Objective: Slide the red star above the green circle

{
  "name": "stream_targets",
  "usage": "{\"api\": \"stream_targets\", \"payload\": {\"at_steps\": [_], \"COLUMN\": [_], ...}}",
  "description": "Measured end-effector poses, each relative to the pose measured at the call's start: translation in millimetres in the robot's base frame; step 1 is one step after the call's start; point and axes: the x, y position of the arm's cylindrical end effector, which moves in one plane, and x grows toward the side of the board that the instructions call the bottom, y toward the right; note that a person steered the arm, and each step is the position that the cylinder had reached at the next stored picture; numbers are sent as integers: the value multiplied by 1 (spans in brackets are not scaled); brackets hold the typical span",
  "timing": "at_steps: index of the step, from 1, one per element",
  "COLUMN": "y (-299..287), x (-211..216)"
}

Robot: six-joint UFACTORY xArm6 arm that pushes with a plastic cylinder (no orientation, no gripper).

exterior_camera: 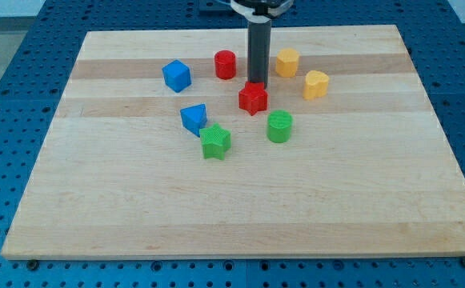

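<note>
The red star [253, 98] lies on the wooden board [240, 208] near its top middle. The green circle [279, 126] stands just below and to the right of the star, a small gap apart. My tip [258, 82] comes down from the view's top and rests against the star's upper edge, on the side away from the green circle.
A red cylinder [226, 64] stands up-left of the tip. A yellow hexagon [287, 62] and a yellow heart [316, 84] stand to its right. A blue cube [177, 76], a blue triangle [194, 118] and a green star [215, 142] lie to the left.
</note>
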Motion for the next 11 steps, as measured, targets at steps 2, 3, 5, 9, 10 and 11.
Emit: {"api": "stream_targets", "payload": {"at_steps": [2, 3, 5, 9, 10, 11], "y": [-33, -54, -64, -11, 4, 4], "x": [0, 0, 0, 15, 15, 15]}}
